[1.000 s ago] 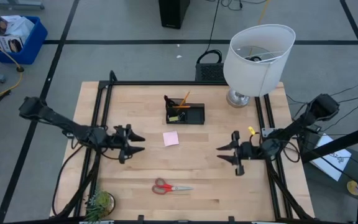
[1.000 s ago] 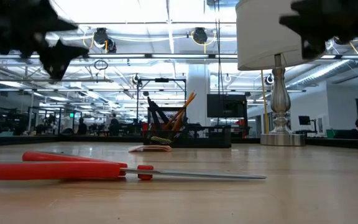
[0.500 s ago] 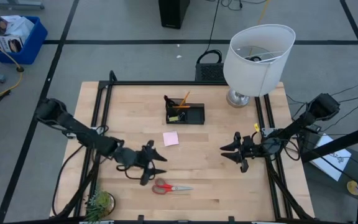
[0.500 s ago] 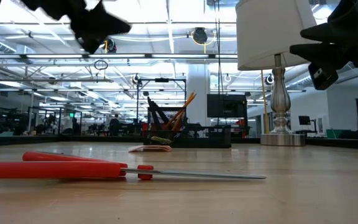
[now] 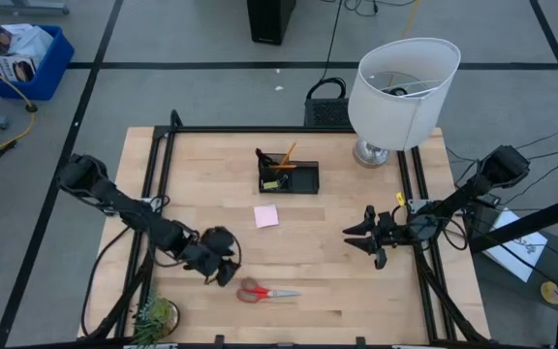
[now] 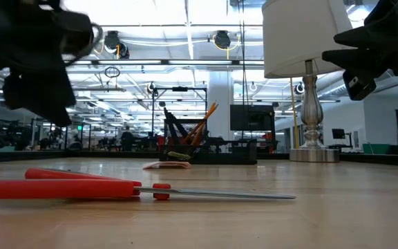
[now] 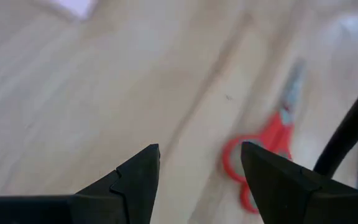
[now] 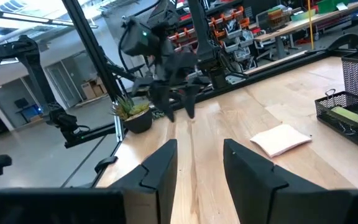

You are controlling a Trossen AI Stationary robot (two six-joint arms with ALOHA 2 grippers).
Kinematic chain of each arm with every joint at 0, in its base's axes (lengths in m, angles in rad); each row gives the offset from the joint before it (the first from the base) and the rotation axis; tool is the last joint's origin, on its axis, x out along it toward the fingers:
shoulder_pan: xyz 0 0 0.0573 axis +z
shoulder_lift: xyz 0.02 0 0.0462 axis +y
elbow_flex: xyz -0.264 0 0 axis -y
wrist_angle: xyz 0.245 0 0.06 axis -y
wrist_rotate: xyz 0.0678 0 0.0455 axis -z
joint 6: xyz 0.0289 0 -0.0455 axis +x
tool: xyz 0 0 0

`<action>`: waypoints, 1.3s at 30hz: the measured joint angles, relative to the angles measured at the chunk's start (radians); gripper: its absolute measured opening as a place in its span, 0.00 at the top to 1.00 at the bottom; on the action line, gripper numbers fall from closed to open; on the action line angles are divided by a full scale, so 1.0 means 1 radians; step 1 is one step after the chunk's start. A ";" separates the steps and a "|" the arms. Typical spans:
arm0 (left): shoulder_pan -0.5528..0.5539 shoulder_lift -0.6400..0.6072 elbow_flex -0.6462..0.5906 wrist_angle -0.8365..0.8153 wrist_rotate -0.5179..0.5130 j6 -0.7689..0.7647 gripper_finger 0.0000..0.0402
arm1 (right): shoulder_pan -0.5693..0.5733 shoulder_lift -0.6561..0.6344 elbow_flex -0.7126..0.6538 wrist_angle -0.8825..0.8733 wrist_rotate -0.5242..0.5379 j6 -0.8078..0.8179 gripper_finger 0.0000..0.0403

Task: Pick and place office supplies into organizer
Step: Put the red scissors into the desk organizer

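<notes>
Red-handled scissors (image 5: 267, 291) lie flat near the table's front edge, handles to the left, and also show in the low view (image 6: 81, 187). My left gripper (image 5: 226, 274) hangs just left of the handles, tipped downward and open; its wrist view has the scissors (image 7: 263, 155) past its right finger. A pink sticky-note pad (image 5: 266, 215) lies mid-table. The black organizer (image 5: 289, 176) stands behind it, with pencils and pens upright in its cup. My right gripper (image 5: 361, 236) hovers open at the right, pointing level toward the table's left.
A big white lamp (image 5: 400, 92) stands at the far right corner. A small green plant (image 5: 155, 315) sits at the near left corner, close in front of my left arm. Bare wood lies between the pad and the scissors.
My left gripper has swung from mid-left toward the near edge and right, up to the scissors' handles, and has tipped from level to pointing steeply down. My right gripper has sunk a little and rolled about its axis. Scissors, pad and organizer have stayed put.
</notes>
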 joint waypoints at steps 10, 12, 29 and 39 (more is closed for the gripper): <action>0.003 0.084 0.023 0.085 0.056 -0.150 0.43 | 0.000 0.000 -0.001 -0.001 0.000 0.000 0.70; 0.004 0.118 0.044 0.098 0.082 -0.181 0.43 | 0.000 0.000 -0.001 -0.002 0.000 0.000 0.70; 0.017 0.289 0.384 -0.439 0.141 -0.149 0.43 | 0.000 0.000 -0.001 -0.022 0.000 0.000 0.70; 0.013 0.466 0.573 -0.623 0.174 -0.166 0.43 | 0.000 0.000 -0.001 -0.042 0.000 0.000 0.70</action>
